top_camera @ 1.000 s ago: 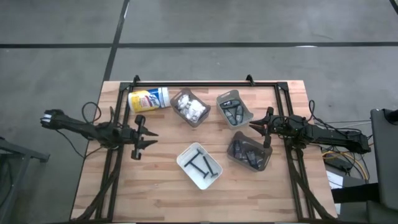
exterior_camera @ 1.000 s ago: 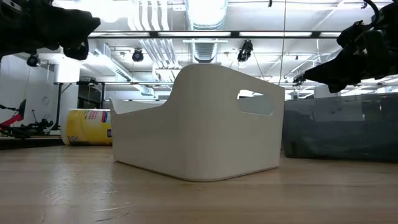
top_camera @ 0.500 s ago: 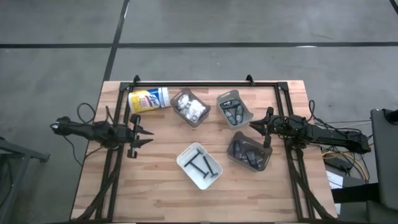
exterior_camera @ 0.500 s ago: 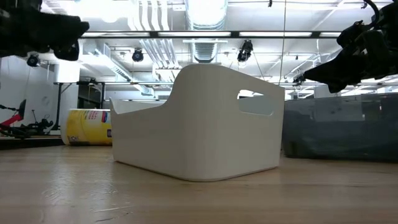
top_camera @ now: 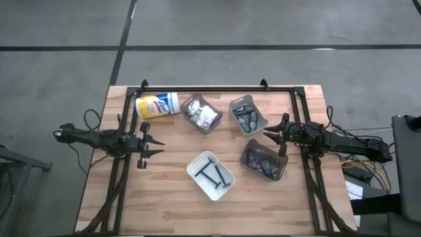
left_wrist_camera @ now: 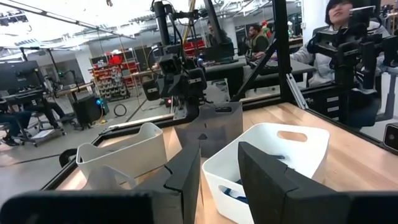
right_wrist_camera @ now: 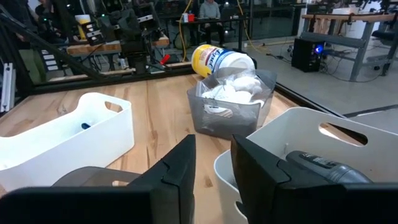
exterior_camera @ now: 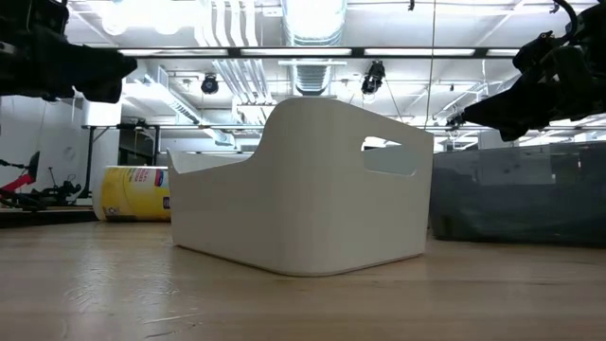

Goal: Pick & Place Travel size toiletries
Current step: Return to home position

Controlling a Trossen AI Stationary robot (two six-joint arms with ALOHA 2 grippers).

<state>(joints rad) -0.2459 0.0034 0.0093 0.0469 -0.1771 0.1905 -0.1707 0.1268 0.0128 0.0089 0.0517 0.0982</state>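
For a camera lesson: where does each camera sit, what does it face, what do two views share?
High view: above, straight down on the table; left gripper, right gripper open.
Low view: at table height, facing the white bin; left arm, right arm overhead.
Left wrist view: on left arm, past its fingers to white bin, right arm.
Right wrist view: on right arm, past its fingers to bottle bin, canister.
Shared: both wrist views show the white bin.

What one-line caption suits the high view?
With left gripper and right gripper open and apart, blue razors lie in the white bin.
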